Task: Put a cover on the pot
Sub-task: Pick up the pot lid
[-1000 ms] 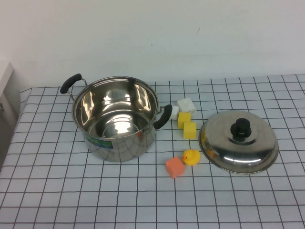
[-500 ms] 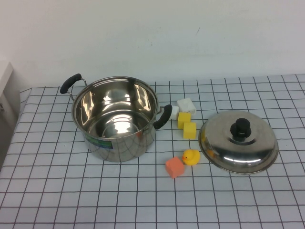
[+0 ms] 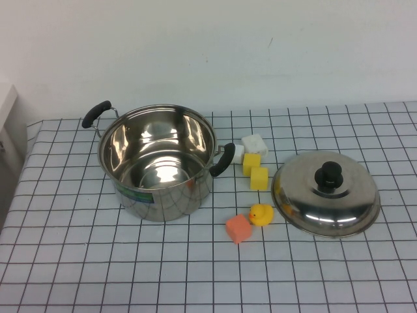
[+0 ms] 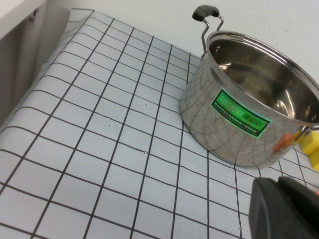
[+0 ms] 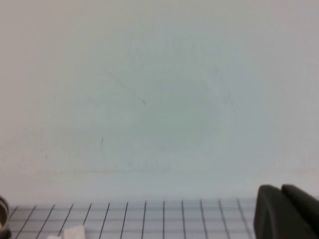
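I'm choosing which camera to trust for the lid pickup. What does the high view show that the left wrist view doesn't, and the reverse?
Only the high view shows the lid, lying knob up on the table right of the pot, plus the rubber duck and orange cube; neither end effector appears there. Only the left wrist view shows the pot's green label clearly and a dark part of the left end effector. Both show the open pot and the checkered tablecloth.

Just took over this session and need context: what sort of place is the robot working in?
Probably a staged test bench, not a real kitchen: a grid-patterned tablecloth before a bare white wall, with a pot, its lid and toy blocks. Left gripper sits parked off-table; right gripper is moving.
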